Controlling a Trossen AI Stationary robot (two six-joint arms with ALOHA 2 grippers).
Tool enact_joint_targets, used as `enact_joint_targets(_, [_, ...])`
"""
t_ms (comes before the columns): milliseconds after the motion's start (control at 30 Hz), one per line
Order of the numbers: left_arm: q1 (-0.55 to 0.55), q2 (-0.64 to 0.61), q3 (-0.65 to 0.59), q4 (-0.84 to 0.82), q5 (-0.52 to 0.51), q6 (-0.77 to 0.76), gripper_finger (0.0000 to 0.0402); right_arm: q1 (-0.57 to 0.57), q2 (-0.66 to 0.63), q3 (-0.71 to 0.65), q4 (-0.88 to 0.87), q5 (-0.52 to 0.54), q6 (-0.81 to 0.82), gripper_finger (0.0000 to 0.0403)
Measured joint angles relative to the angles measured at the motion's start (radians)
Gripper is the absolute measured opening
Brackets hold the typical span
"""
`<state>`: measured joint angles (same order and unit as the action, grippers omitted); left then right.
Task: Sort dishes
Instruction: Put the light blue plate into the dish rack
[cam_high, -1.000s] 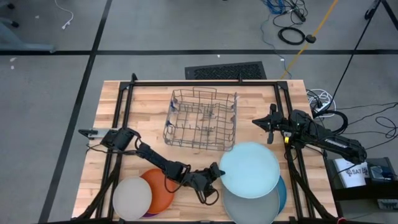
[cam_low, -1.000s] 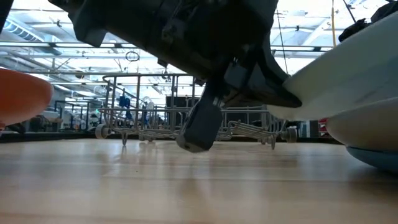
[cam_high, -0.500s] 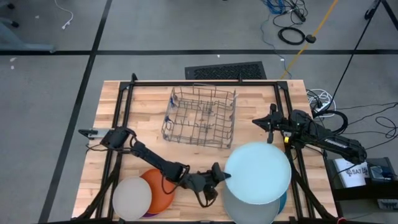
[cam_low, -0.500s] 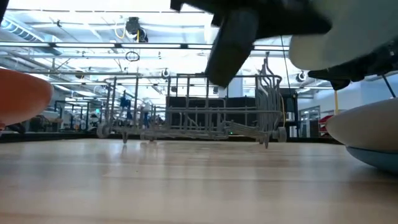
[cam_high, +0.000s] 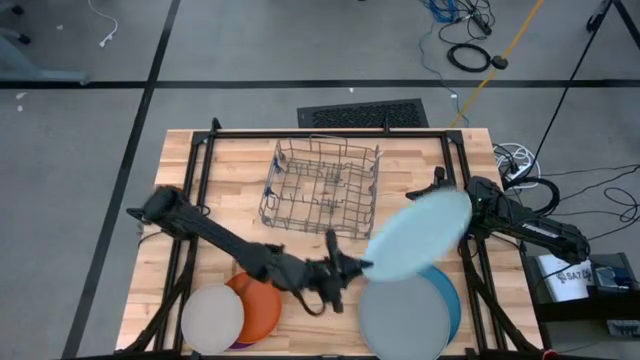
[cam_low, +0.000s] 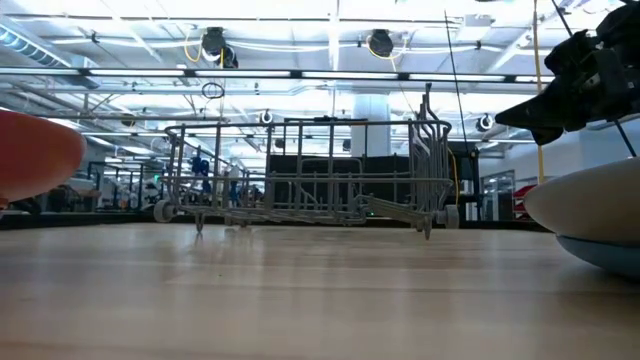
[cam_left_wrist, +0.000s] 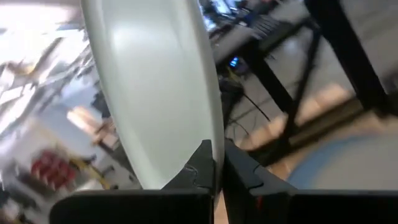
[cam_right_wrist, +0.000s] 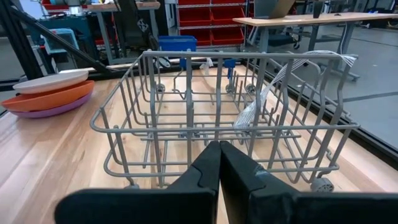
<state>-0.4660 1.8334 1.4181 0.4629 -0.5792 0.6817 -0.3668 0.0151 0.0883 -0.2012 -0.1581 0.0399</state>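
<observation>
Plates: left gripper (cam_high: 358, 267) pinches one light-blue plate (cam_high: 418, 236) by its rim, tilted beside the rack (cam_high: 322, 189); five others stacked nearby; right gripper (cam_high: 436, 187) closed, empty.

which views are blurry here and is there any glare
High view: the light blue plate and the left gripper holding it are smeared by motion. Left wrist view: the background is streaked, though the plate's edge stays fairly crisp. Low view: bright ceiling lights wash out the top. Right wrist view: sharp, the dish rack evenly lit.
</observation>
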Motion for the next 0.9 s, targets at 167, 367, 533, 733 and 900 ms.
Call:
enact_joint_targets(167, [0.008,-0.190,0.000,-0.187,-0.099,-0.210,0.0008,0.000,0.000,0.000,0.001,0.000,-0.004,0.0004])
enact_joint_targets(367, [0.081,-0.426,0.000,-0.601,-0.155,-0.610,0.0008,0.000,0.000,0.000,0.001,0.000,-0.007,0.0004])
enact_joint_targets(533, [0.162,-0.540,0.000,-0.922,-0.176,-0.911,0.0008,0.000,0.000,0.000,0.002,0.000,-0.010,0.0004])
enact_joint_targets(733, [0.244,-0.561,-0.001,-1.162,-0.147,-1.174,0.0008,0.000,0.000,0.000,0.002,0.000,-0.011,0.0004])
enact_joint_targets(900, [0.282,-0.561,-0.053,-1.233,-0.068,-1.279,0.0008,0.000,0.000,0.000,0.002,0.000,-0.011,0.0004])
